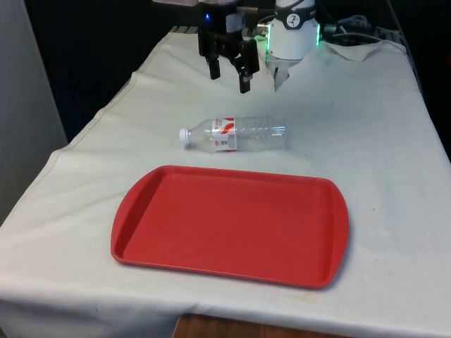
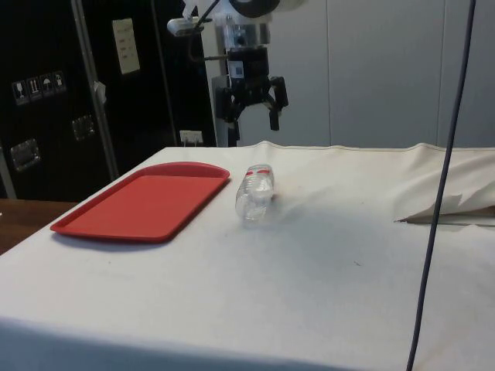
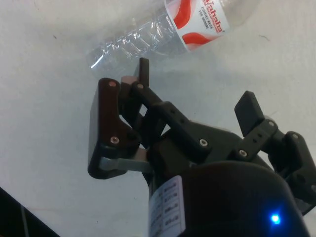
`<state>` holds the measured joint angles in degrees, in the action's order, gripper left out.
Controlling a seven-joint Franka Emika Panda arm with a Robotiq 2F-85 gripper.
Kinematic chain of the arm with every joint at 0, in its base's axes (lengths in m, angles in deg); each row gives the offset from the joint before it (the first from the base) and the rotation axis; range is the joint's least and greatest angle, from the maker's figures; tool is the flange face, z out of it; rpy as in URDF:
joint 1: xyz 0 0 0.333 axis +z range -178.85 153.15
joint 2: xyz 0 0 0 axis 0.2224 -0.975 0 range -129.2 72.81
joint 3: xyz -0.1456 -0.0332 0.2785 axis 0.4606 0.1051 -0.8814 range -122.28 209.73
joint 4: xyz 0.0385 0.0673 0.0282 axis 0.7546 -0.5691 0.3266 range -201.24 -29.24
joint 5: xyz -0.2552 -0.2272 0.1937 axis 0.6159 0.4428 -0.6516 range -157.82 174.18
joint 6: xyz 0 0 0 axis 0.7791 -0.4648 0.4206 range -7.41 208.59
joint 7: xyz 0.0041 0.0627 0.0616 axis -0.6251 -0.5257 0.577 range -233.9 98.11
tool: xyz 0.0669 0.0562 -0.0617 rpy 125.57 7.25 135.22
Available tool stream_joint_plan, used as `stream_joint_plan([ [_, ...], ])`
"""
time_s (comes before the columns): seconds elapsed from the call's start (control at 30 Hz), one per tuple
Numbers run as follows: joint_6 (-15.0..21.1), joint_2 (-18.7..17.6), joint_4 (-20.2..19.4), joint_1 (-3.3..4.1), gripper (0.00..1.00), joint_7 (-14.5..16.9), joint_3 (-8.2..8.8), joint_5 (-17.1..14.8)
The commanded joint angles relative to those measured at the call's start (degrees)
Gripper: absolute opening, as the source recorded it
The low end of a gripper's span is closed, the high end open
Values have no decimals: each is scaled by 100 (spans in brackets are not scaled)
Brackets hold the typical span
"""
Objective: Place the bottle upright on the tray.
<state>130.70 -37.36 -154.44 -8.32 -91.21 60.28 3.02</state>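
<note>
One bottle lying flat, fingers spread above it

Part of the bottle is cut off in the wrist view. The gripper is held above the desk, pointing down, fingers parted and empty. The bottle is seen on its side, just beyond the far edge of the red tray.

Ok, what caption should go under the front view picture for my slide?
Open fingers hover above a clear bottle lying on its side on the white cloth, behind the red tray.
</note>
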Motion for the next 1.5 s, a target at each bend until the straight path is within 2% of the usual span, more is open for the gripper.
stream_joint_plan([
  [0.0, 63, -29, -6, -11, 100, -40, 0, -69],
  [0.4, 11, -115, 0, 0, 100, -401, 40, -6],
  [0.97, 63, -321, 74, 6, 100, -1146, 52, -11],
  [1.03, 17, -309, 74, 0, 100, -1123, 40, -6],
  [1.13, 52, -344, 86, 6, 100, -1341, 52, -11],
  [1.33, 40, -350, 103, 23, 100, -1581, 57, 52],
  [1.37, 17, -332, 86, 6, 100, -1501, 40, 11],
  [1.47, 40, -350, 120, 29, 100, -1736, 63, 109],
])
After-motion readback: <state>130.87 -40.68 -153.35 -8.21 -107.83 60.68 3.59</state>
